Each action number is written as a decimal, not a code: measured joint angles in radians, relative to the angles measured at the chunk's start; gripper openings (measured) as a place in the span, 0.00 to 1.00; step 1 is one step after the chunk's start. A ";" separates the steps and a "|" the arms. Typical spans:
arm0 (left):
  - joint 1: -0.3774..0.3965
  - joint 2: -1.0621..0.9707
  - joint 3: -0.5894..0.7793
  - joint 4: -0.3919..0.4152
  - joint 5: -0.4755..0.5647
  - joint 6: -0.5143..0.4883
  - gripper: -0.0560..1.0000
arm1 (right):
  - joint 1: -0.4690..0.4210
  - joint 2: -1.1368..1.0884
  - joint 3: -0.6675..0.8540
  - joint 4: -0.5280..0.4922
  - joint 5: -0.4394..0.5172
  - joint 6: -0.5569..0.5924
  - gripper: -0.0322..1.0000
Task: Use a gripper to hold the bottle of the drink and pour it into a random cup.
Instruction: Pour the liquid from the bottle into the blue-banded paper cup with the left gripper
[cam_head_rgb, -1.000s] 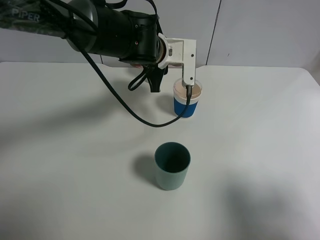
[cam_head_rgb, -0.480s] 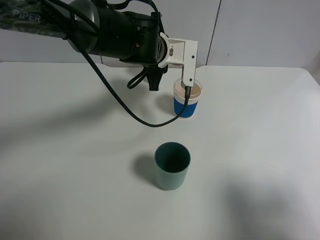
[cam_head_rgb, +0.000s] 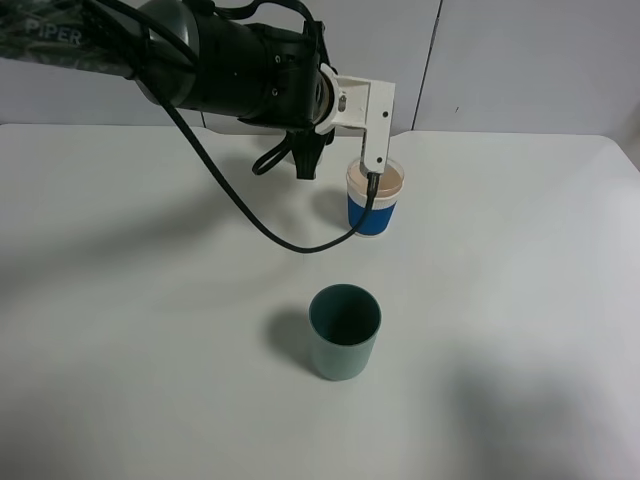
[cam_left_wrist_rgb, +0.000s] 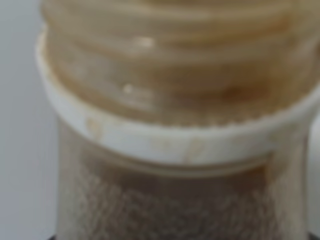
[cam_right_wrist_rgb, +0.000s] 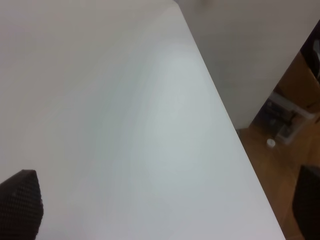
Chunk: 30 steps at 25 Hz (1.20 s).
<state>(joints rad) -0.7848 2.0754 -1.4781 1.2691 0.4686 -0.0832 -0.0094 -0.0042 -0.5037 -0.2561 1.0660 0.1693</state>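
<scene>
My left gripper (cam_head_rgb: 371, 148) reaches across from the left and hangs just over the cup (cam_head_rgb: 374, 204), a clear cup with a blue sleeve and brown drink inside. The bottle of the drink (cam_left_wrist_rgb: 175, 125) fills the left wrist view: its threaded wide neck, white collar and brown drink, blurred. In the exterior high view the bottle is hidden behind the black arm and white jaw piece. The gripper's fingers do not show in the left wrist view, but the bottle stays aloft in it. My right gripper (cam_right_wrist_rgb: 165, 205) shows only two dark fingertips far apart, over bare table.
A dark teal cup (cam_head_rgb: 345, 331) stands upright in front of the blue-sleeved cup, nearer the table's front. A black cable (cam_head_rgb: 250, 215) loops down from the left arm. The table's right edge (cam_right_wrist_rgb: 225, 115) and the floor beyond show in the right wrist view.
The left arm and its gripper have shifted very slightly up over the blue-sleeved cup. The cups have not moved.
</scene>
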 joint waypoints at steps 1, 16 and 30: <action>0.000 0.003 0.000 0.002 0.000 0.000 0.38 | 0.000 0.000 0.000 0.000 0.000 0.000 1.00; -0.002 0.019 0.000 0.057 0.025 0.001 0.38 | 0.000 0.000 0.000 0.000 0.000 0.000 1.00; -0.002 0.019 0.000 0.092 0.060 0.001 0.38 | 0.000 0.000 0.000 0.000 0.000 0.000 1.00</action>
<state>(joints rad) -0.7866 2.0945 -1.4781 1.3611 0.5284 -0.0823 -0.0094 -0.0042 -0.5037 -0.2561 1.0660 0.1693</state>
